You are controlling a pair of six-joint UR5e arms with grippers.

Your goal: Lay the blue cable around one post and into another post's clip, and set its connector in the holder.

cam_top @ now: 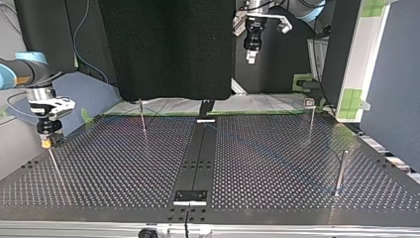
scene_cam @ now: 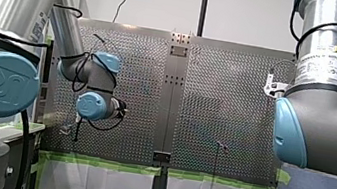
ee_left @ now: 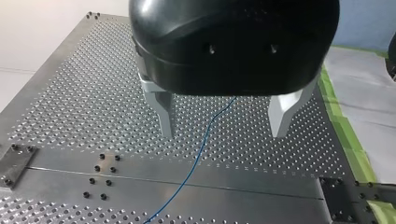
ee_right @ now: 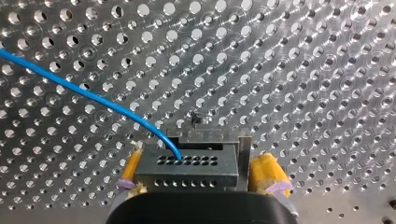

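Note:
In the right wrist view my right gripper (ee_right: 201, 157) has a yellow pad on each side of a grey connector (ee_right: 187, 170), which sits in a metal holder frame (ee_right: 205, 135). The jaws look open. The blue cable (ee_right: 93, 98) leaves the connector's top and curves away over the perforated plate. In the top view this gripper (cam_top: 46, 143) hangs over a thin post (cam_top: 55, 166). My left gripper (ee_left: 223, 135) is open and empty, high above the plate, with the cable (ee_left: 196, 154) lying loose below it. It is raised at the table's far side (cam_top: 251, 58).
Three more posts stand on the plate: a thin one (cam_top: 142, 119), one with a clip on top (cam_top: 309, 102), and a thicker one (cam_top: 341, 171). A dark strip (cam_top: 198, 158) runs down the table's middle. Green tape (scene_cam: 95, 162) lines one edge.

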